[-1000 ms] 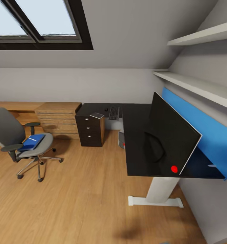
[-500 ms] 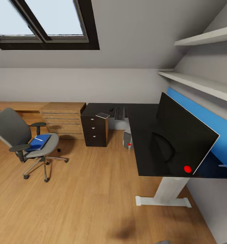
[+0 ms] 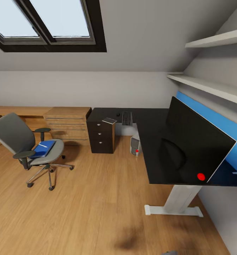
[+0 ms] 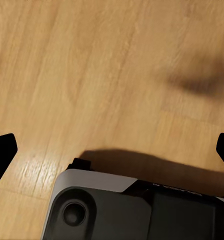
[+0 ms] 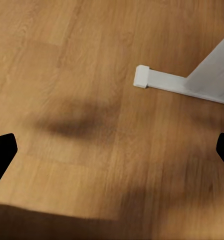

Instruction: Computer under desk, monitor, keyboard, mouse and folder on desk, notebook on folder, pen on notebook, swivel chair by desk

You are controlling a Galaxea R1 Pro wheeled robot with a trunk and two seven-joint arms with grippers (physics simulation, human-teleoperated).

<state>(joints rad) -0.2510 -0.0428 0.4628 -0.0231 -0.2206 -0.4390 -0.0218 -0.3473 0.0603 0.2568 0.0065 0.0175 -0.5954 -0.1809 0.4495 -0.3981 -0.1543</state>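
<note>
The swivel chair [image 3: 17, 138] stands on the floor at the left, well apart from the desk [image 3: 152, 141]. On its seat lies the blue folder [image 3: 44, 149] with the thin white pen [image 3: 42, 145] on top. The monitor [image 3: 198, 145] stands on the desk's near right part. Far back on the desk are the keyboard [image 3: 126, 118], the small dark mouse [image 3: 117, 114] and a flat pale notebook [image 3: 109, 120]. The computer [image 3: 135, 145] sits on the floor under the desk. My left gripper [image 4: 112, 150] and right gripper [image 5: 112, 150] are open over bare floor, holding nothing.
A black drawer unit [image 3: 101, 137] and a light wooden drawer chest [image 3: 67, 122] line the back wall. The desk's white foot [image 5: 182, 82] rests on the wooden floor [image 3: 97, 198]. Wall shelves [image 3: 207, 86] hang above the desk. My grey base [image 4: 117, 210] is under the left gripper.
The whole head view has shifted, so chair, drawers and desk sit further right in the picture; the camera moved, not the things.
</note>
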